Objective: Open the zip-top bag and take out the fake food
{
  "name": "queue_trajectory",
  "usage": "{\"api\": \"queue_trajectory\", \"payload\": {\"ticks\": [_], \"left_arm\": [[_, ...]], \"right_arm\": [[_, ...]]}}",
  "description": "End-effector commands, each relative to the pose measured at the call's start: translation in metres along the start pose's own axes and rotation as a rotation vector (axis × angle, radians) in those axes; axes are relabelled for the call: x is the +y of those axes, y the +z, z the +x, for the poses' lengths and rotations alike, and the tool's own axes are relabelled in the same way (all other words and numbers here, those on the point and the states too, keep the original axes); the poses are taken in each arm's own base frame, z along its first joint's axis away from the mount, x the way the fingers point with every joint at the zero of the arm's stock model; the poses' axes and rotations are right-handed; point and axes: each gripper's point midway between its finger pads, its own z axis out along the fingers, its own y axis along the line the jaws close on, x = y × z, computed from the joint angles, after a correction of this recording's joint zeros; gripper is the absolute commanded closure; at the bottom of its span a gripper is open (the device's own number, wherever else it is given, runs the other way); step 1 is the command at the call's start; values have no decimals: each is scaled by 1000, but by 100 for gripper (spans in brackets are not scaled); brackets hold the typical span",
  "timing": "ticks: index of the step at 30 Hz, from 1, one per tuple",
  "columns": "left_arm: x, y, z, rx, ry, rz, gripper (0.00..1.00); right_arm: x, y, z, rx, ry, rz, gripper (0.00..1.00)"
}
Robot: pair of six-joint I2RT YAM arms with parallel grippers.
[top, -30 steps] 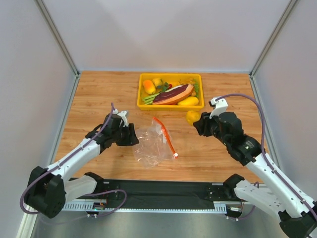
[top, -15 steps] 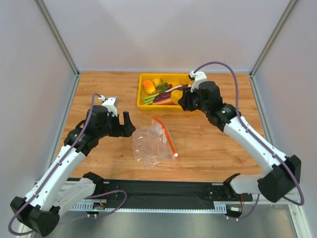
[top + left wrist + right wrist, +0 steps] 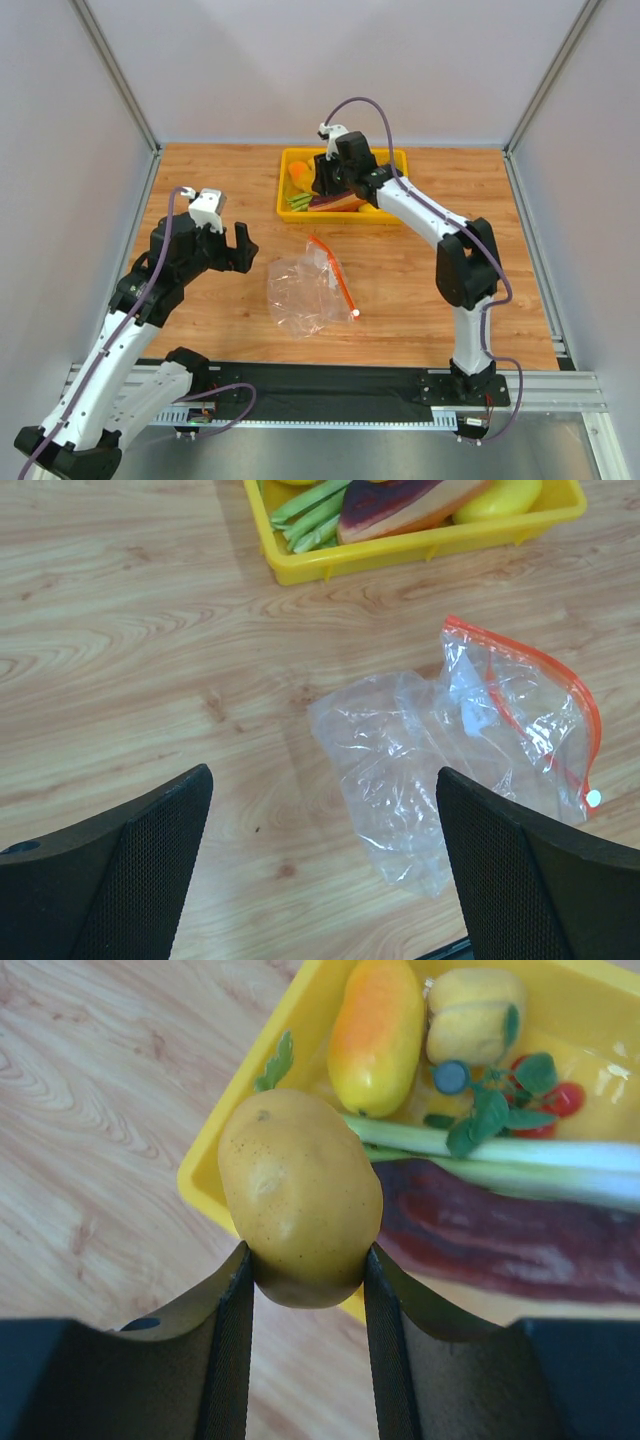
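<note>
Bag [image 3: 305, 295] flat, zip strip [image 3: 335, 272] running far to near-right, slider [image 3: 354, 313] nearest | left gripper [image 3: 322, 785] spread wide | right gripper [image 3: 305, 1265] clamping yellow fruit [image 3: 295, 1185] above tray [image 3: 212, 1155], left rim

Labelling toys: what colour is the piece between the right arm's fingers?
The piece is mustard yellow with tiny brown specks; clearest in the right wrist view.
</note>
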Motion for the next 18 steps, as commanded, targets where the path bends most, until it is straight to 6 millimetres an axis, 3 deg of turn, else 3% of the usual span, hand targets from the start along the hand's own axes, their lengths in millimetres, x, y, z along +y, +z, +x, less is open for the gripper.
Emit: {"api": "queue_trajectory", "payload": {"ticks": [1,2,4,5,6,11,13,14,16,17,18], "left_arm": [[1,0,-10,-48,32,17,1],[0,1,-9,-45,31,20,1],[-1,2,-8,-38,22,31,1],[0,2,-9,-39,19,29,1],[0,3,-9,-39,16,30,1],[5,5,-11,-40,-13,32,1],[5,6,-12,-43,-28,48,1],[4,6,-13,-47,-33,55,1],[0,8,-11,-48,-70,85,1],[-5,10,-13,-63,-77,121,1],[-8,10,-10,-43,-77,142,1]], "right_arm": [[11,24,-25,-35,-32,-40,80],[11,30,-26,-35,-33,-42,80],[10,50,-10,12,-31,-47,79],[11,52,-20,-6,-30,-50,79],[9,63,-10,17,-29,-49,79],[4,78,-1,45,-23,-31,74],[3,81,2,53,-22,-31,63],[3,82,3,53,-22,-31,49],[4,78,-1,47,-29,-35,37],[5,77,-2,45,-30,-39,22],[4,73,-5,36,-36,-34,17]]}}
